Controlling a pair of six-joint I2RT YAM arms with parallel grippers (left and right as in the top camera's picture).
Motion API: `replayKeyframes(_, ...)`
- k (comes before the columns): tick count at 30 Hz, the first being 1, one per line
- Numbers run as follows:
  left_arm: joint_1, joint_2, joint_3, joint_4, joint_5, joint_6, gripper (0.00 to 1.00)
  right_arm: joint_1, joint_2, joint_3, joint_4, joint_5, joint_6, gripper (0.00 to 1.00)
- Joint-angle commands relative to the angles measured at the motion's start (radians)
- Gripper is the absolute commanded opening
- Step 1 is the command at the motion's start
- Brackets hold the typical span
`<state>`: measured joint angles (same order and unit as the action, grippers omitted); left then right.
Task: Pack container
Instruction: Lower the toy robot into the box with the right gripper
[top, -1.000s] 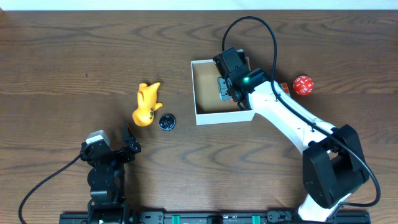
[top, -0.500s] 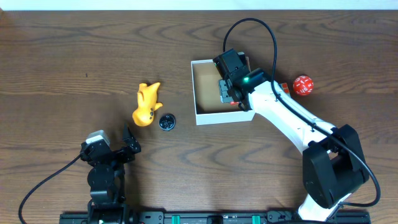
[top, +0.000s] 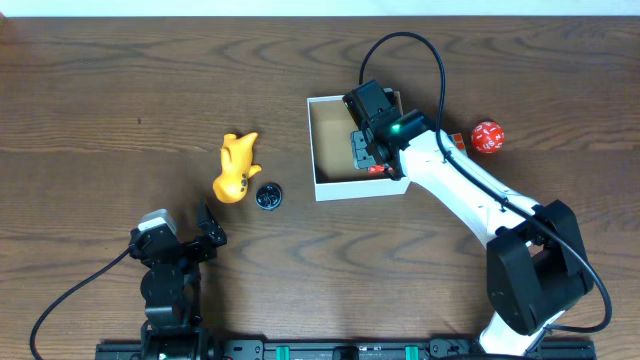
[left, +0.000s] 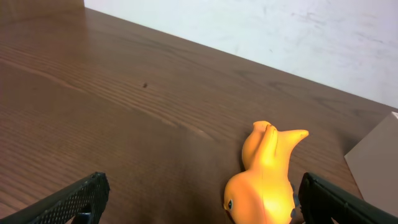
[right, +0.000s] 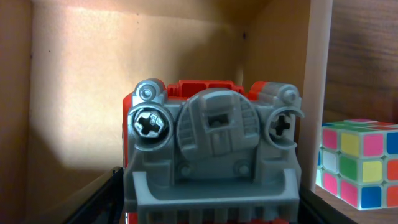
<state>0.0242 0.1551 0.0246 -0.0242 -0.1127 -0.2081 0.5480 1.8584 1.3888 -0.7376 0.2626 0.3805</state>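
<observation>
While the left gripper (top: 208, 228) hovers low near the front-left part of the table (top: 100, 100), its jaws stand spread wide with nothing between them; in the left wrist view its two black fingers (left: 81, 200) sit at the lower corners, with wood and a yellow toy showing beyond the gap. Just beyond it, toward the middle of the table, a yellow toy animal (top: 236, 168) lies on its side. A small round black object (top: 268, 196) rests on the wood just beside the toy's front-right end; whether the two touch cannot be told. Right of centre, nearer the far edge than the front edge, sits the container (top: 350, 188), a shallow square box with white walls and a brown floor, squared roughly to the table's edges. The right gripper (top: 364, 150) reaches down inside it on the right-hand side, close to the right wall, clamped on a red and grey toy (right: 211, 155) that fills the gap between its fingers. A colourful puzzle cube (right: 354, 162) stands on the table just outside that right wall, mostly hidden under the arm in the overhead view. Farther right, a red ball with white marks (top: 487, 137) lies on the wood, apart from the cube.
</observation>
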Motion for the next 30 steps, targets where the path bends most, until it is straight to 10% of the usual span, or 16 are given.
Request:
replayKeyframes(1, -0.002, -0.007, -0.021, -0.036, -0.03, 0.013, 0.98, 0.0, 0.01, 0.021, 0.002, 0.01, 0.016, 0.23)
replayKeyframes(30, -0.002, -0.007, -0.021, -0.036, -0.03, 0.013, 0.98, 0.003, 0.01, 0.021, -0.025, -0.006, 0.016, 0.52)
